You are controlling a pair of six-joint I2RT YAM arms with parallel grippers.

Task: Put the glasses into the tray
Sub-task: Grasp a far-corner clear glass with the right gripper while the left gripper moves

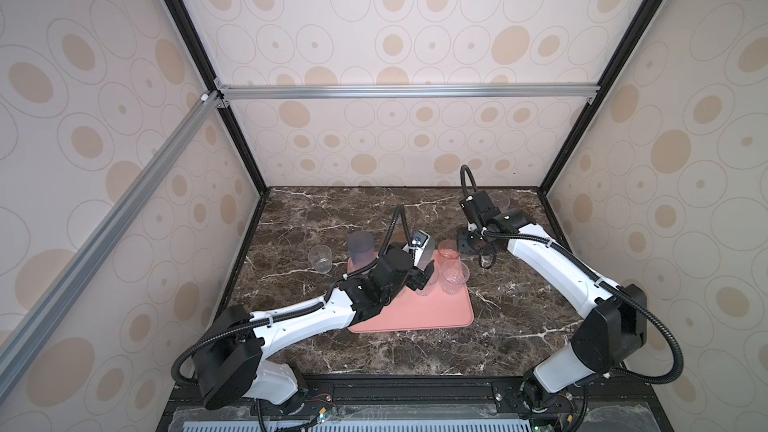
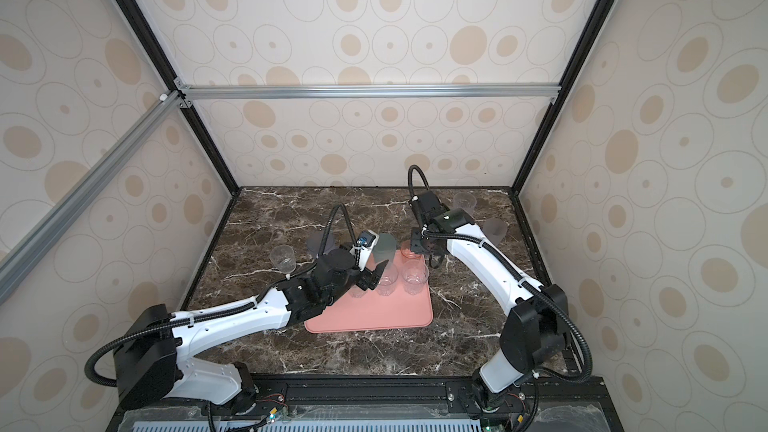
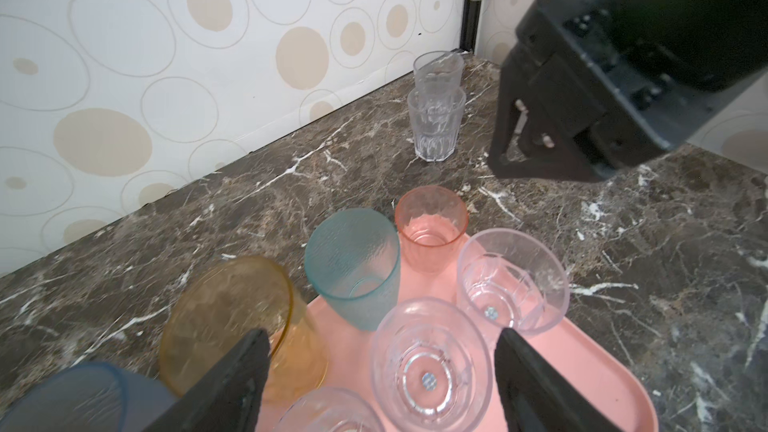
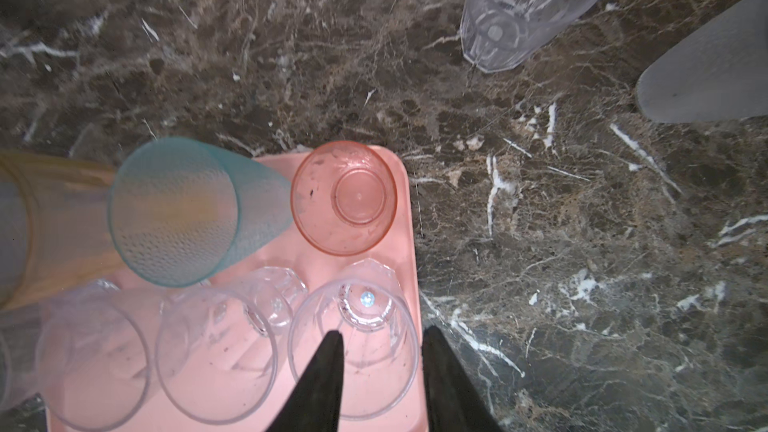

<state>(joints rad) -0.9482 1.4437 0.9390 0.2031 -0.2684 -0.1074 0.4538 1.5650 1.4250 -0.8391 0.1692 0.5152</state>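
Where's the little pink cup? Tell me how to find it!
Look at the dark marble table and find the flat pink tray in its middle. At the tray's far right corner stands the pink glass, beside a tall teal glass and some clear glasses. It is the only pink one, and shorter than the teal one.

Left tool (image 3: 381, 336), jaws apart, frames a clear tumbler (image 3: 430, 367) on the tray (image 3: 582, 363).
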